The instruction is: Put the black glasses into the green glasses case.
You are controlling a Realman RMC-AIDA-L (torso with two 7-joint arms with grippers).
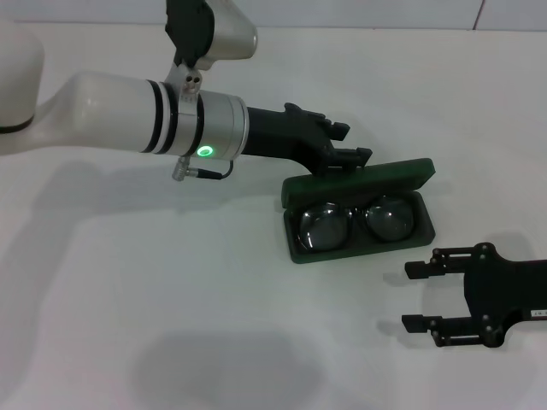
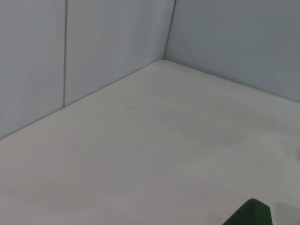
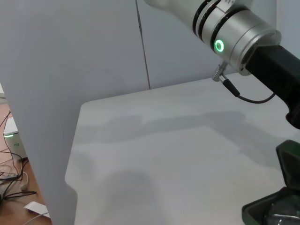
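Note:
The green glasses case [image 1: 359,251] lies open on the white table, right of centre, with its lid [image 1: 367,178] standing up at the back. The black glasses [image 1: 323,227] lie inside it, lenses up, and fill the tray. My left gripper [image 1: 359,143] is just behind the lid's left end, with its fingers apart and holding nothing. My right gripper [image 1: 405,296] is open and empty, low over the table in front of and to the right of the case. A corner of the case shows in the left wrist view [image 2: 251,213] and in the right wrist view [image 3: 262,211].
The white table [image 1: 171,290] stretches bare to the left and front of the case. Grey wall panels [image 2: 112,37] stand at its far edge. The left arm [image 3: 243,33] reaches across above the table. The floor with cables [image 3: 14,183] lies beyond the table's side.

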